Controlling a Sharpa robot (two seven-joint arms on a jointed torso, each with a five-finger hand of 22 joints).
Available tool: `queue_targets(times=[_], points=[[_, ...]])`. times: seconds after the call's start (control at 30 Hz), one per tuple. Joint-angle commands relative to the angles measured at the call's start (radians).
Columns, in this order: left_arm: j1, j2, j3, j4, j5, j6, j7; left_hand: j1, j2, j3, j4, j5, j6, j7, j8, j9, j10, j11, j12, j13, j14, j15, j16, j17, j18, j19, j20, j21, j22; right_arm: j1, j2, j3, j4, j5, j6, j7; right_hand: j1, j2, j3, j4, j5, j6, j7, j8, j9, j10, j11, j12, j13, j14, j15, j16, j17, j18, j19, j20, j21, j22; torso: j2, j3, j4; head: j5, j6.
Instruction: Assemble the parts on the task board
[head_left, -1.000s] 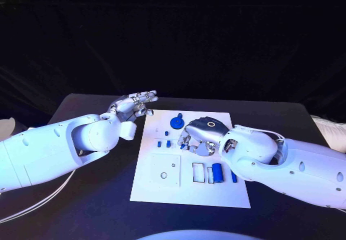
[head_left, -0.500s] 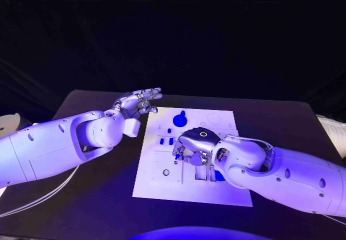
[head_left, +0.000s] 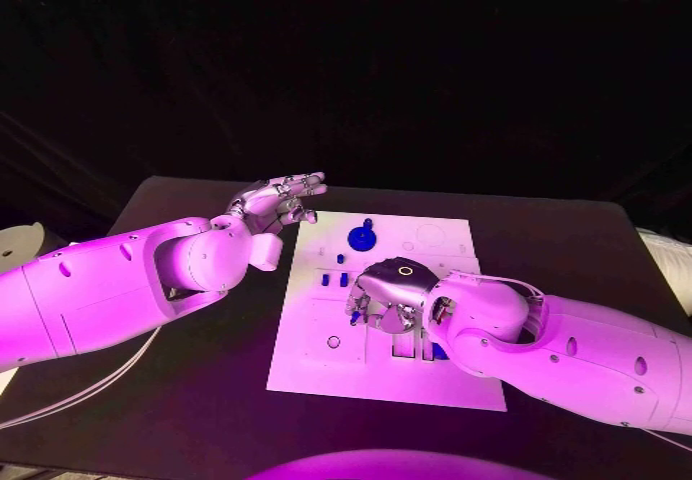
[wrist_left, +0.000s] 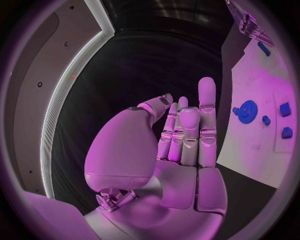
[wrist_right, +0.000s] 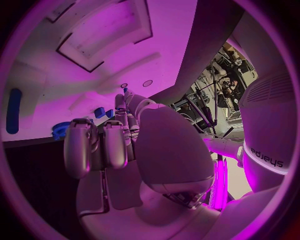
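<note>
Small blue parts (head_left: 332, 281), among them a gear (head_left: 359, 238), lie on the white board (head_left: 320, 370) in the middle of the black counter (head_left: 577, 240); they are judged light, rigid and smooth, best pinched by the sides with fingertips. The right hand (head_left: 387, 293) is held low over the board's middle with fingers curled, though a grasp cannot be told, while the left hand (head_left: 277, 203) is raised beside the board's far left corner, fingers released and empty. On the right arm, "sharpa" can be read.
</note>
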Motion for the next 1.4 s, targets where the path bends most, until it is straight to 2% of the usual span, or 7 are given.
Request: queue_targets(times=[0.03, 0.97, 1.1, 1.17, 1.23, 1.3, 1.4], points=[[0.0, 0.001, 0.001, 0.001, -0.003, 0.022, 0.003, 0.0, 0.002, -0.002, -0.006, 0.002, -0.005, 0.0, 0.0, -0.002, -0.007, 0.002, 0.005, 0.0, -0.006, -0.001, -0.006, -0.002, 0.018, -0.005, 0.0, -0.006, -0.001, -0.001, 0.003, -0.001, -0.003, -0.004, 0.031, 0.007, -0.009, 0.0, 0.004, -0.001, 0.002, 0.002, 0.004, 0.003, 0.002, 0.003, 0.006, -0.003, -0.001, 0.063, 0.003, 0.004, 0.0, 0.001, 0.002, -0.001, 0.002, -0.001, 0.0, 0.0002, 0.0005, 0.0, -0.002], [0.0, -0.002, 0.001, 0.003, -0.003, 0.028, -0.002, -0.001, 0.001, -0.003, -0.006, 0.002, -0.005, 0.001, 0.0, -0.002, -0.009, 0.002, 0.006, -0.001, -0.007, 0.0, -0.006, -0.003, 0.018, -0.006, 0.0, -0.006, -0.002, -0.009, 0.039, -0.013, -0.043, -0.029, 0.066, -0.009, -0.018, -0.004, 0.003, -0.003, 0.003, -0.001, 0.007, 0.001, 0.002, 0.001, 0.01, -0.004, -0.002, 0.062, 0.007, 0.005, 0.001, 0.001, 0.001, 0.002, 0.001, -0.002, 0.0, -0.0006, 0.0002, 0.003, -0.009], [0.0, -0.003, 0.001, 0.003, -0.003, 0.028, -0.004, -0.001, 0.001, -0.003, -0.006, 0.002, -0.005, 0.001, 0.0, -0.002, -0.009, 0.002, 0.006, -0.001, -0.007, 0.0, -0.006, -0.003, 0.018, -0.006, 0.0, -0.006, -0.002, -0.01, 0.041, -0.014, -0.049, -0.027, 0.052, -0.026, -0.064, -0.034, -0.012, 0.008, 0.006, -0.06, 0.028, -0.009, -0.012, -0.074, 0.035, -0.007, -0.006, 0.061, 0.028, 0.005, -0.001, 0.004, -0.009, 0.015, -0.012, -0.018, 0.0, -0.001, 0.0, 0.003, -0.009], [0.0, -0.003, 0.001, 0.003, -0.006, 0.027, -0.006, 0.0, 0.002, -0.004, -0.007, 0.002, -0.005, 0.001, 0.0, -0.002, -0.009, 0.002, 0.007, -0.001, -0.008, 0.0, -0.006, -0.004, 0.018, -0.006, 0.0, -0.007, -0.002, -0.01, 0.041, -0.014, -0.052, -0.025, 0.047, -0.033, -0.088, -0.054, -0.031, 0.013, 0.007, -0.108, 0.028, -0.008, -0.024, -0.134, 0.044, -0.005, -0.005, 0.054, 0.034, -0.012, -0.024, 0.014, -0.029, 0.026, -0.045, -0.06, 0.0, -0.001, 0.0001, 0.003, -0.008], [0.0, -0.003, 0.001, 0.003, -0.009, 0.026, -0.007, 0.0, 0.001, -0.004, -0.007, 0.002, -0.006, 0.001, 0.0, -0.002, -0.01, 0.002, 0.007, -0.001, -0.008, 0.0, -0.006, -0.005, 0.018, -0.006, 0.0, -0.007, -0.002, -0.01, 0.04, -0.015, -0.053, -0.023, 0.039, -0.038, -0.097, -0.062, -0.05, 0.01, 0.007, -0.143, 0.035, -0.008, -0.031, -0.18, 0.051, -0.002, -0.004, 0.048, 0.041, -0.023, -0.04, 0.026, -0.053, 0.033, -0.084, -0.111, -0.001, -0.0006, 0.0005, 0.002, -0.007], [0.0, -0.004, 0.001, 0.003, -0.012, 0.026, -0.008, 0.0, 0.001, -0.004, -0.007, 0.002, -0.006, 0.001, 0.0, -0.002, -0.01, 0.002, 0.007, -0.001, -0.008, 0.0, -0.006, -0.005, 0.018, -0.006, 0.0, -0.007, -0.002, -0.01, 0.037, -0.015, -0.054, -0.021, 0.023, -0.04, -0.102, -0.066, -0.076, 0.007, 0.005, -0.173, 0.032, -0.007, -0.032, -0.226, 0.061, 0.001, -0.003, 0.042, 0.048, -0.031, -0.052, 0.033, -0.068, 0.042, -0.112, -0.145, -0.001, -0.0009, 0.0004, 0.001, -0.007], [0.001, -0.004, 0.001, 0.003, -0.013, 0.027, -0.009, 0.0, 0.001, -0.004, -0.007, 0.002, -0.006, 0.001, 0.0, -0.002, -0.01, 0.002, 0.007, -0.001, -0.008, 0.0, -0.006, -0.005, 0.018, -0.006, 0.0, -0.007, -0.002, -0.01, 0.031, -0.015, -0.049, -0.02, -0.002, -0.038, -0.1, -0.065, -0.096, 0.003, 0.006, -0.186, 0.038, -0.007, -0.032, -0.246, 0.064, 0.006, -0.001, 0.039, 0.05, -0.032, -0.056, 0.035, -0.071, 0.046, -0.121, -0.154, -0.001, -0.0008, 0.0, 0.0, -0.005]])
